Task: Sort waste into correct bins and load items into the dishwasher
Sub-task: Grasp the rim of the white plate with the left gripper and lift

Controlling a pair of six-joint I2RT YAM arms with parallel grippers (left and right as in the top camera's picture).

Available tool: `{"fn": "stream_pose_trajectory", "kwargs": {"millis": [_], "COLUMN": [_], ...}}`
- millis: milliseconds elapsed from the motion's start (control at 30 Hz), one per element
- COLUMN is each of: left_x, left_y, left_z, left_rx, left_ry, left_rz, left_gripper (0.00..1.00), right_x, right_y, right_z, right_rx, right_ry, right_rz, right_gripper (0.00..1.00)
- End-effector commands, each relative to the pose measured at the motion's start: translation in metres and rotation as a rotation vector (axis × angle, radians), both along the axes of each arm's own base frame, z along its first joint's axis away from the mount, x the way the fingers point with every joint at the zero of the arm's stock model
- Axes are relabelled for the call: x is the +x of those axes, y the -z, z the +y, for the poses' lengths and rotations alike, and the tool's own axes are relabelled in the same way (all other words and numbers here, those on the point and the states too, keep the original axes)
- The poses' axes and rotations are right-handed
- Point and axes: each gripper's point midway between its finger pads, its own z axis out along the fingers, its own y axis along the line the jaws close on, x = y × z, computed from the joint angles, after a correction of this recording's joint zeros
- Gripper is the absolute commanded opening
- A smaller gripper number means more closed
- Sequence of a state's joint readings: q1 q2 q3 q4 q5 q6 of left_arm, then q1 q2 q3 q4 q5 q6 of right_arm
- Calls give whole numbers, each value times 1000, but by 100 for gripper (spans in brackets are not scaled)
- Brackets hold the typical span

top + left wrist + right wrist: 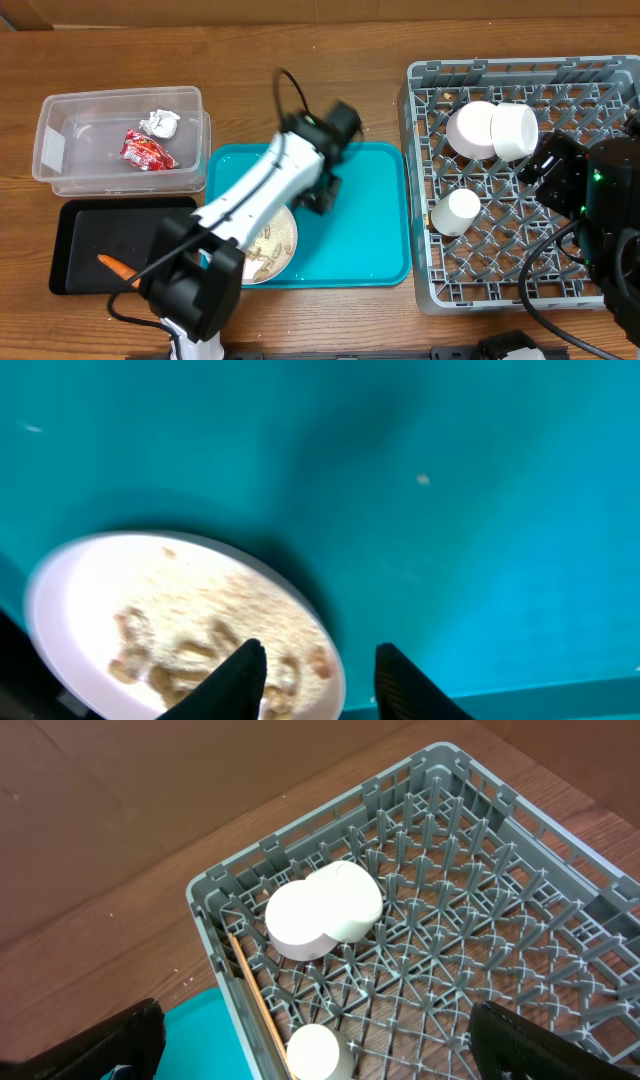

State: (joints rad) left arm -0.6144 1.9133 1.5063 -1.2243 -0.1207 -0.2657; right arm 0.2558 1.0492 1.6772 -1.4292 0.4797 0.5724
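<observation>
A white plate point(276, 246) with rice and brownish scraps point(215, 635) lies on the teal tray point(370, 230). My left gripper point(318, 685) hovers above the plate's right rim, jaws part open with nothing held; in the overhead view that gripper point(318, 196) is over the tray. The clear tub point(60, 150) holds a red wrapper point(147, 151) and a white tissue point(161, 123). An orange carrot point(116, 267) lies on the black tray point(90, 230). The grey rack point(580, 80) holds two bowls point(325, 910), a cup point(315, 1055) and chopsticks point(255, 1000). My right gripper point(315, 1020) hangs wide open above the rack.
The right arm point(600, 200) covers the rack's right side. Bare wooden table point(300, 40) runs along the back. The left arm's base point(195, 290) stands at the front, left of the plate.
</observation>
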Motion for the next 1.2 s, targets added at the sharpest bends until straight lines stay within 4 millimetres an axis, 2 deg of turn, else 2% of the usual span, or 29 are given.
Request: {"fn": "stream_pose_trajectory", "kwargs": {"millis": [0, 67, 200, 433, 500, 633, 800, 967, 1167], "left_x": [-14, -21, -30, -31, -30, -25, -21, -9, -9], "left_y": [16, 24, 36, 66, 68, 70, 79, 78, 70], "left_z": [9, 16, 26, 28, 31, 34, 34, 32, 32], "left_rx": [78, 105, 136, 116, 130, 146, 138, 139, 148], "left_ry": [-70, -117, -187, -149, -147, -144, -85, -78, -67], "left_rz": [-21, -14, -11, -40, -51, -88, -110, -166, -153], "left_gripper": [25, 20, 25, 29, 28, 16, 5, 4, 4], "right_x": [-1, -1, -1, -1, -1, -1, -1, -1, -1], "right_y": [-5, -5, -5, -5, -5, -5, -5, -5, -5], "right_z": [-4, -4, -4, -4, -4, -4, -4, -4, -4], "right_rx": [-3, -3, -3, -3, -3, -3, -3, -3, -3], "right_ry": [19, 19, 19, 19, 19, 19, 19, 19, 19], "right_rz": [-20, -20, -20, -20, -20, -20, -20, -20, -20], "right_gripper": [100, 100, 100, 100, 100, 100, 100, 100, 100]}}
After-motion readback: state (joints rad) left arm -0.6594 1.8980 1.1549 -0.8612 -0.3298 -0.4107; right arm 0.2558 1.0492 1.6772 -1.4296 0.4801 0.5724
